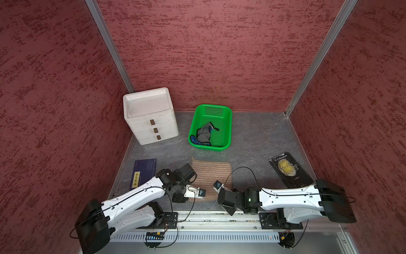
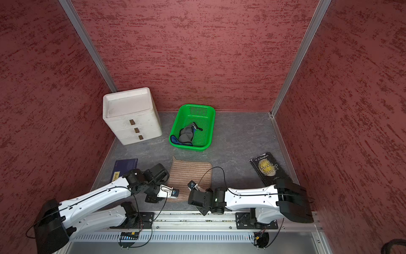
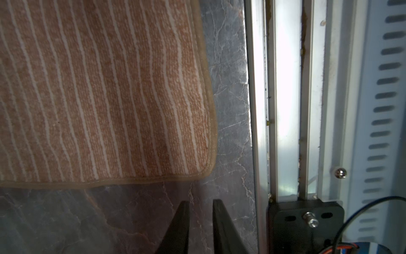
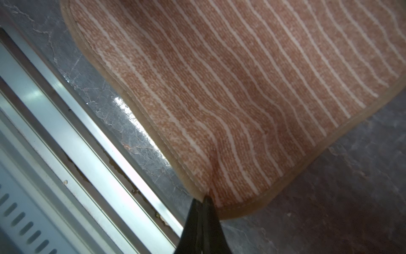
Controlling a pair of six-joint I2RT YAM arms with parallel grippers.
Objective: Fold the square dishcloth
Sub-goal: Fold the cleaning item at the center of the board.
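Observation:
The square dishcloth (image 1: 211, 173) (image 2: 191, 173), tan-brown with thin white stripes and a beige hem, lies flat on the grey table in both top views. My left gripper (image 1: 197, 194) (image 2: 173, 193) is at its near left corner. In the left wrist view that gripper (image 3: 201, 202) is open over bare table, just short of the dishcloth's (image 3: 98, 99) hem, with nothing between its fingers. My right gripper (image 1: 219, 187) (image 2: 194, 185) is at the near right corner. In the right wrist view it (image 4: 203, 199) is shut on the dishcloth's (image 4: 241, 88) hem, and the fabric puckers at the tips.
A white three-drawer unit (image 1: 151, 116) stands at the back left. Beside it a green basket (image 1: 229, 123) holds a crumpled grey-blue cloth (image 1: 204, 134). A black book (image 1: 290, 170) lies at the right, a dark blue book (image 1: 144, 173) at the left. The aluminium rail (image 1: 219, 216) runs along the front.

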